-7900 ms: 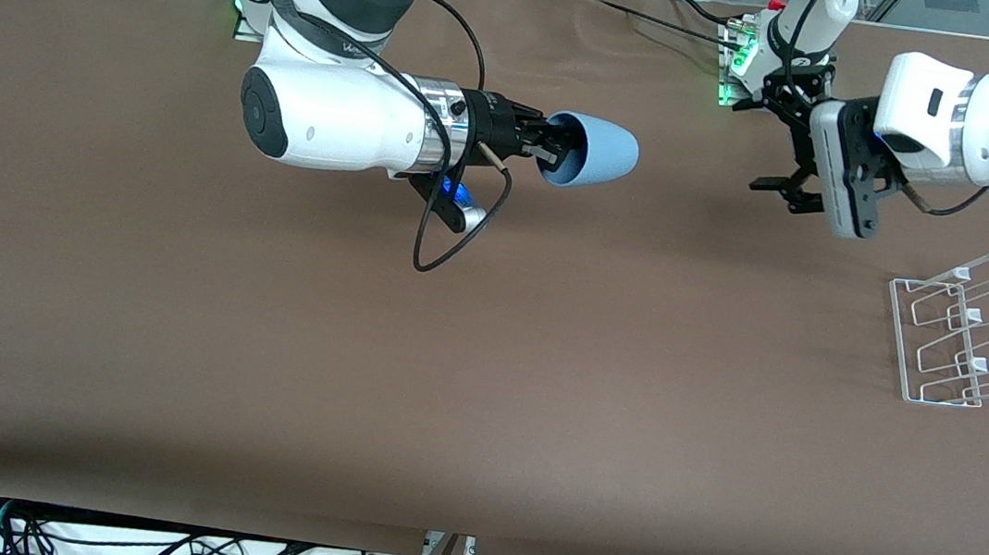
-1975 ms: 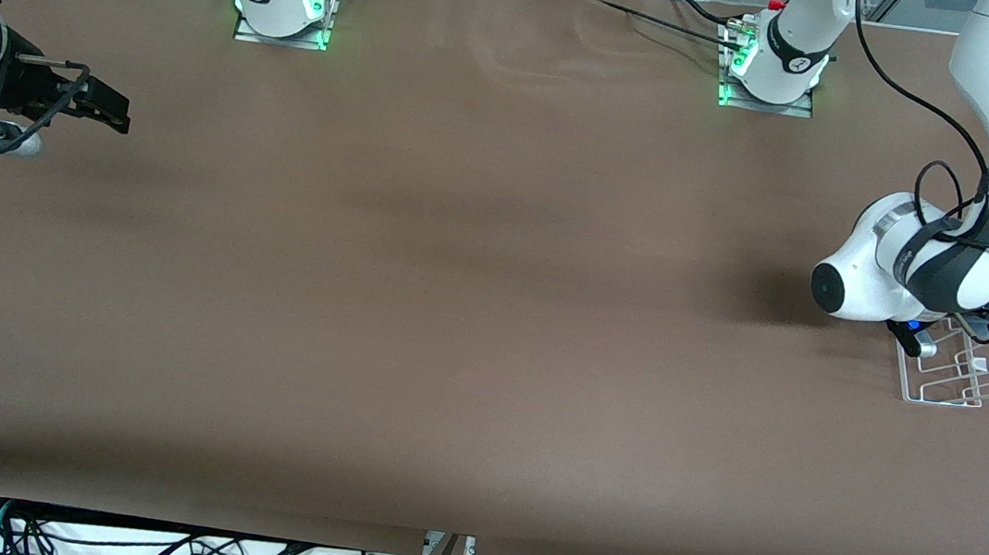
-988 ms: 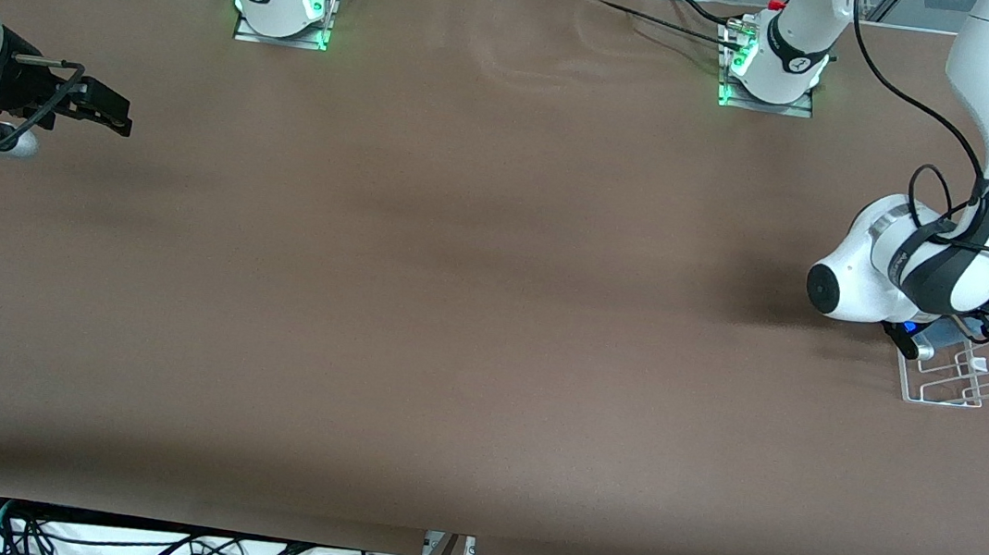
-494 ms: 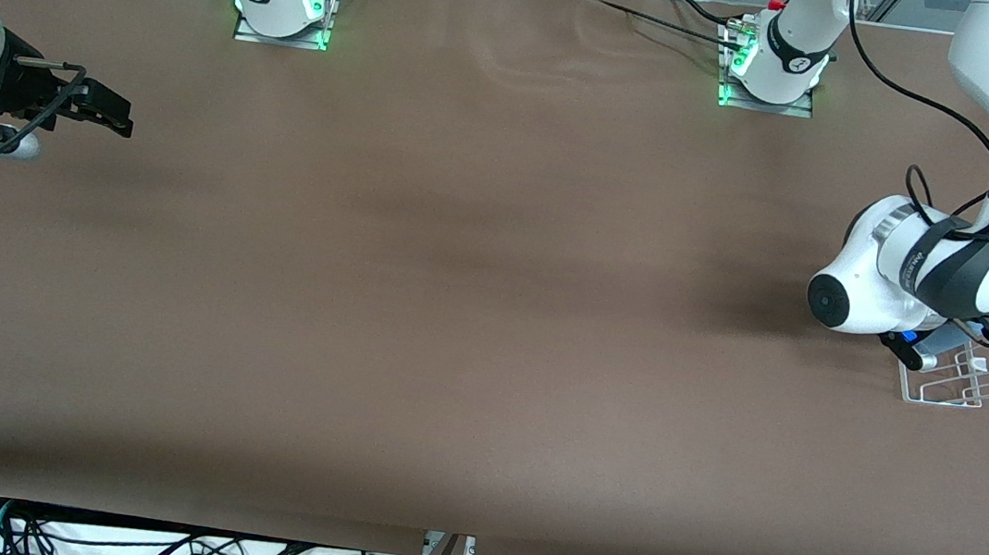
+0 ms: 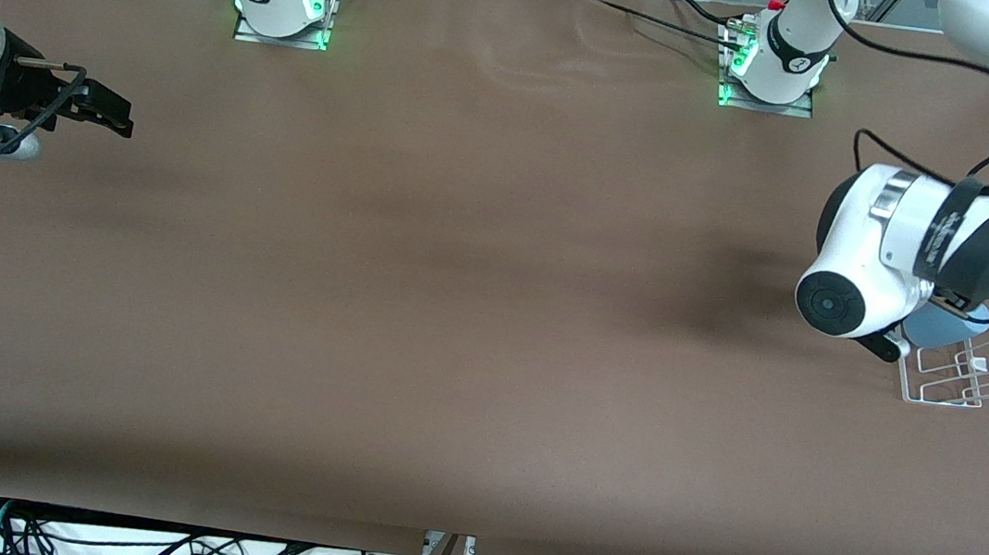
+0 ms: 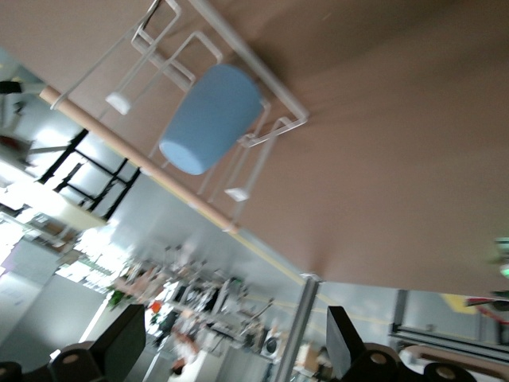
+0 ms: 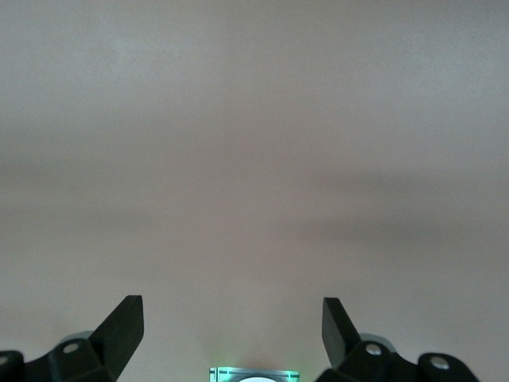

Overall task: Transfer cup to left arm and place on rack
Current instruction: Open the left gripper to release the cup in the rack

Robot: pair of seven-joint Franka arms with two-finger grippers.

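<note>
Left gripper (image 6: 231, 350) jaws spread wide, empty, above rack (image 6: 238, 95). Cup (image 6: 211, 118) lies apart from jaws on rack prongs, mouth down, long axis tilted. Right gripper (image 5: 95, 109) jaws open, empty, waiting over right arm's end of bench (image 5: 453, 310).

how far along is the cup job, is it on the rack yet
Nearly done. The cup sits on the rack, apart from the left gripper, which is open above it. The right gripper waits open at its end of the table. Only the left arm's retreat seems left.
</note>
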